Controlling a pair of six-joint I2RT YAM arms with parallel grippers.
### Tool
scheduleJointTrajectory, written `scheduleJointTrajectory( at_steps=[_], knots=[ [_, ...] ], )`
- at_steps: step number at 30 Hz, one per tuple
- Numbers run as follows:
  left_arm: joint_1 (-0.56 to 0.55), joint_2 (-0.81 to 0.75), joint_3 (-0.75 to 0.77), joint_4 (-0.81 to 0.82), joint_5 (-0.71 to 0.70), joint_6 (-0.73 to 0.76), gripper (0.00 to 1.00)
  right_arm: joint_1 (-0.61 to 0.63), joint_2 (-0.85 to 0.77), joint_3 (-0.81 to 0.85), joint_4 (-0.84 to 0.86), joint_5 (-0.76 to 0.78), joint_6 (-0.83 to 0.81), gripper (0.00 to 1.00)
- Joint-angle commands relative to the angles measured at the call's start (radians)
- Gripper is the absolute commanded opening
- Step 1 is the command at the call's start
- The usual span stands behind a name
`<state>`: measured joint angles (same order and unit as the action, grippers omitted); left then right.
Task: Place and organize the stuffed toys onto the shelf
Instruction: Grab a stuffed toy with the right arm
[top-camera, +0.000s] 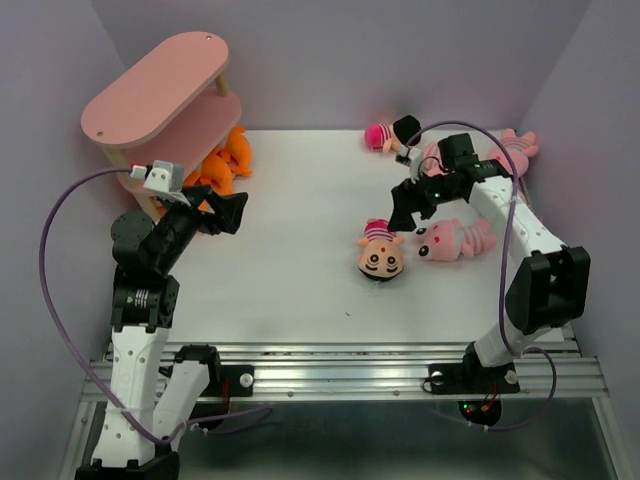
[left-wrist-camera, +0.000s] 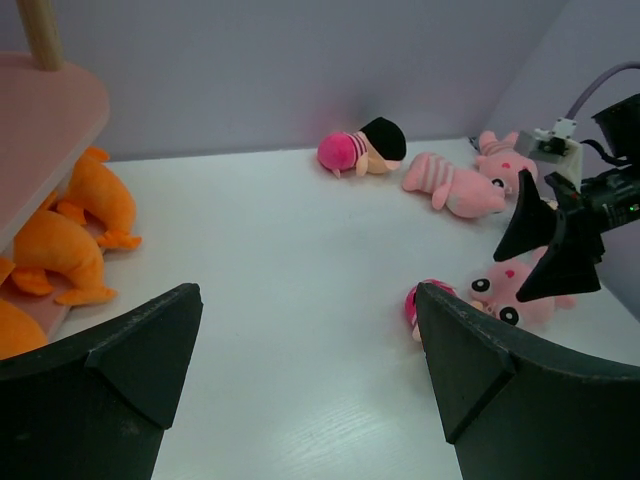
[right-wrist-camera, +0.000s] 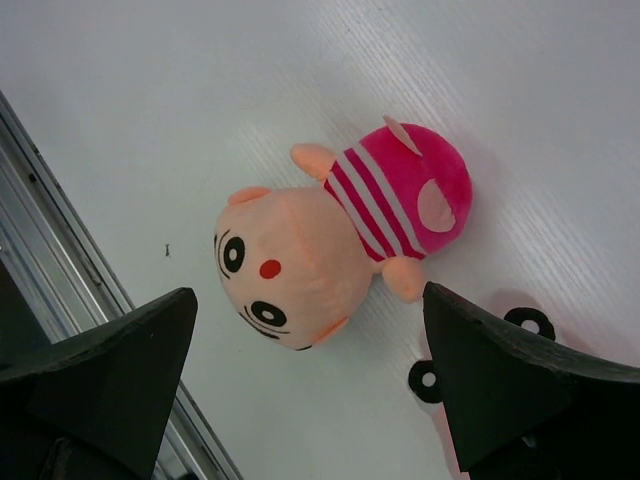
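Right pincer is spread above the peach-faced doll, which lies on the worktop just beside a pink striped animal. Left pincer is spread near the shelf, which holds orange toys on a lower tier. Risk: an off-centre closure may roll the round doll or catch the neighbouring animal. No legible writing.

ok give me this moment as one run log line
left gripper: open, empty, near shelf | right gripper: open, over doll | orange toys: at shelf bottom
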<state>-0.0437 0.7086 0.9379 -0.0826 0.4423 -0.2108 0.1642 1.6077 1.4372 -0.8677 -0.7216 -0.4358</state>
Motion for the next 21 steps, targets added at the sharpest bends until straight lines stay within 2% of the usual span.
scheduleJointTrajectory(
  at_steps=[1,9,17,21],
  knots=[
    [0.002,-0.047,-0.033,-0.019,0.022,-0.009,0.99,0.099,0.011,0.009,0.025,0.117,0.035,1.0],
    [0.002,-0.119,-0.158,0.018,0.061,-0.062,0.99,0.17,0.109,-0.011,0.013,0.261,0.069,1.0],
    [0.002,-0.133,-0.232,0.041,0.091,-0.119,0.99,0.216,0.08,-0.15,0.038,0.318,0.037,1.0],
    [0.002,-0.121,-0.28,0.111,0.136,-0.192,0.99,0.227,0.09,-0.207,0.116,0.301,0.046,0.9]
  ],
)
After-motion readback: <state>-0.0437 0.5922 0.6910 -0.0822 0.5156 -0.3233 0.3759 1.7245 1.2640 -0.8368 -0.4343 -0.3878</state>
